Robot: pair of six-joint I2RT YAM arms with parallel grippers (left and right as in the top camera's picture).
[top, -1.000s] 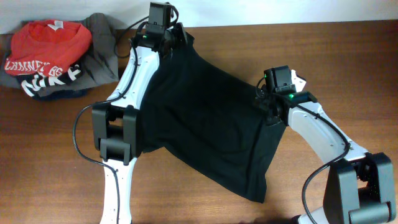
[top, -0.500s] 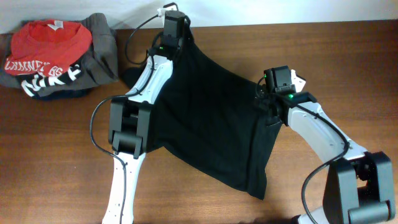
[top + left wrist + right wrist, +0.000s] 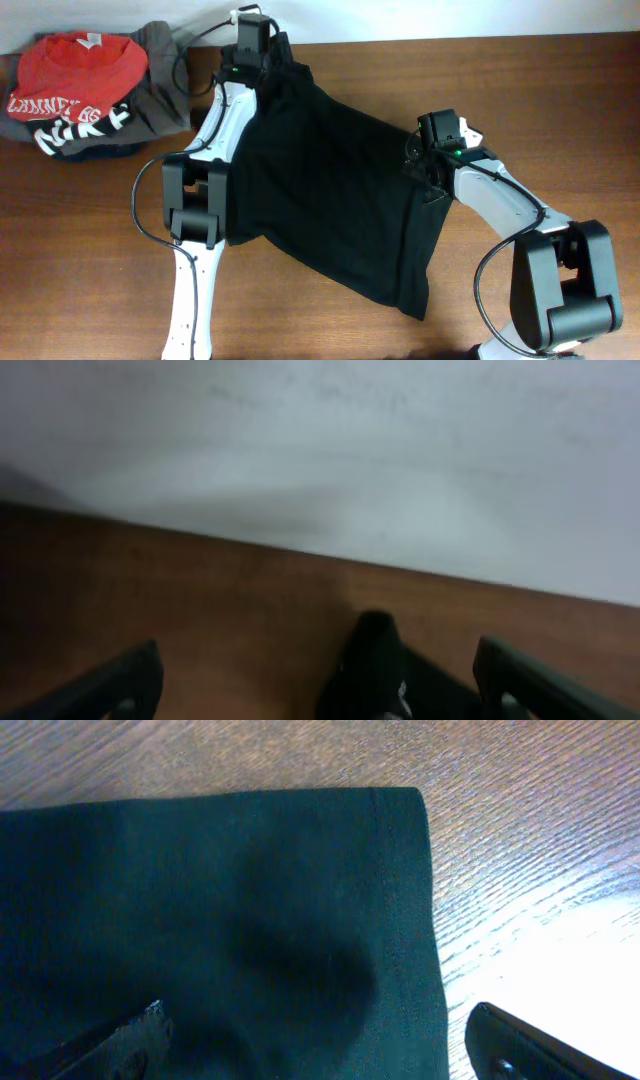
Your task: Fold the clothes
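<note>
Left tool [image 3: 320, 675], right tool [image 3: 315, 1020] (both spread) — at the black garment [image 3: 330, 190].

Item 1: red shirt [image 3: 85, 65], overhead view. One curved line of small white capitals along its lower edge, ending in what looks like "88"; the letters before it are too small to read.

Item 2: dark fabric [image 3: 100, 150] just below it. Large white block capitals, "NIK" plus a partly folded letter (E or F, cannot tell).

Item 3: black garment [image 3: 375, 660], left wrist view. Small white mark, illegible.
</note>
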